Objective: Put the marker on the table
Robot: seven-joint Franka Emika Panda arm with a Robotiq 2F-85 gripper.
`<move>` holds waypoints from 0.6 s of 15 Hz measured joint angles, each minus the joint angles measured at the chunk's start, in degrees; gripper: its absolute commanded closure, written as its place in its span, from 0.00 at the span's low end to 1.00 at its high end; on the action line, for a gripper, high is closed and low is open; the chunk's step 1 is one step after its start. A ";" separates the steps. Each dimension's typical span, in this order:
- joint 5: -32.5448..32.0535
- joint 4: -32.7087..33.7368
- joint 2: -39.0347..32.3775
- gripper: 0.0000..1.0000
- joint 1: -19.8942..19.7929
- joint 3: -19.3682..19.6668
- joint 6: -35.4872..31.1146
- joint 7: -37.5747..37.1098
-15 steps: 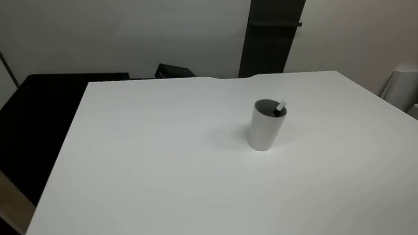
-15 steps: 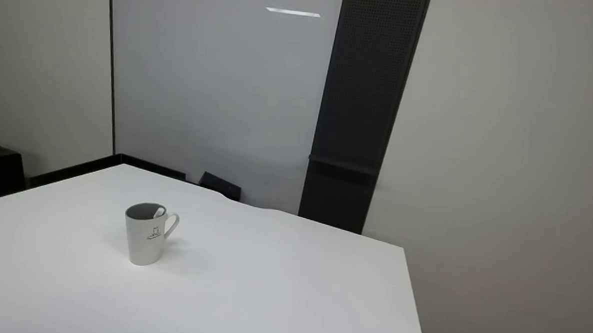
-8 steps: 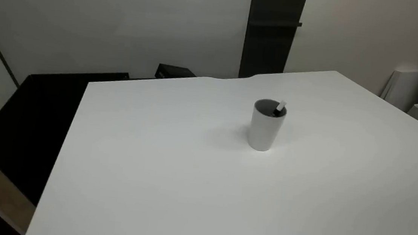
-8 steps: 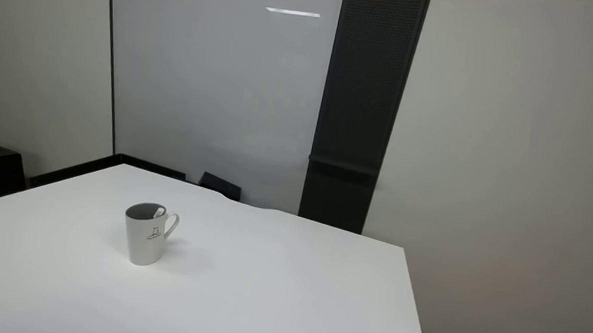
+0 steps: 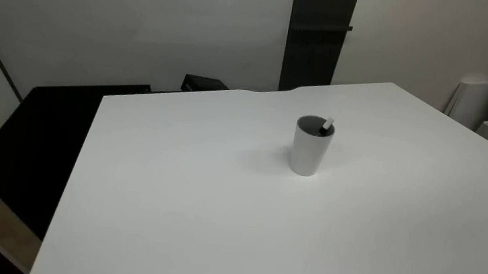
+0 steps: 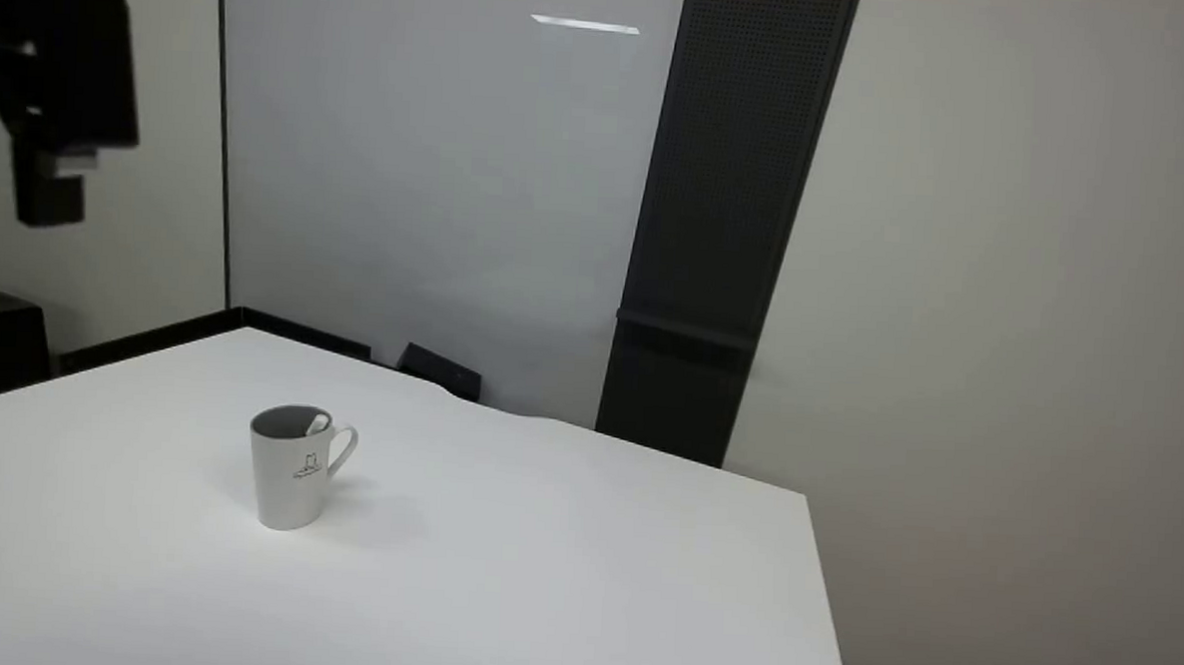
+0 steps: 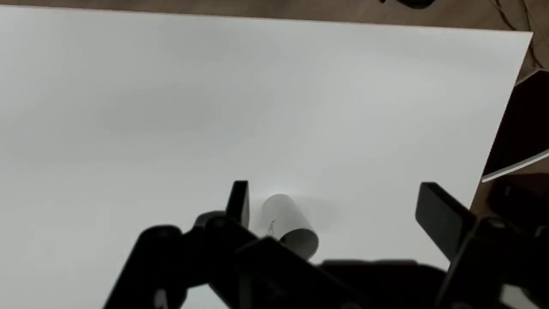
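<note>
1 mug (image 5: 306,155) encircles the marker (image 5: 326,126), a dark panel (image 5: 318,37) behind the table (image 5: 177,193), the empty hand (image 7: 334,193) spread wide

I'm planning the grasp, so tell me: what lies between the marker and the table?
The mug: it stands on the table with the marker leaning inside, as both exterior views show.

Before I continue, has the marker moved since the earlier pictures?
No; in both exterior views, the marker keeps its place inside the mug.

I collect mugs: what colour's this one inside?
Grey; the mug's inside shows best in an exterior view.
</note>
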State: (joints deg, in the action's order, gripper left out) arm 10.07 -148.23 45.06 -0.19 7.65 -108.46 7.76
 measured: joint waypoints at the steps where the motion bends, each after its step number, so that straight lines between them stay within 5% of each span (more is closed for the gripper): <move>1: 0.02 0.21 -2.09 0.00 0.00 0.16 -2.22 0.79; 9: 0.38 11.05 -20.14 0.00 0.65 0.25 -11.67 4.15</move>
State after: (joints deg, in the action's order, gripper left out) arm 10.45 -137.18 24.92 0.46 7.90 -120.13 11.92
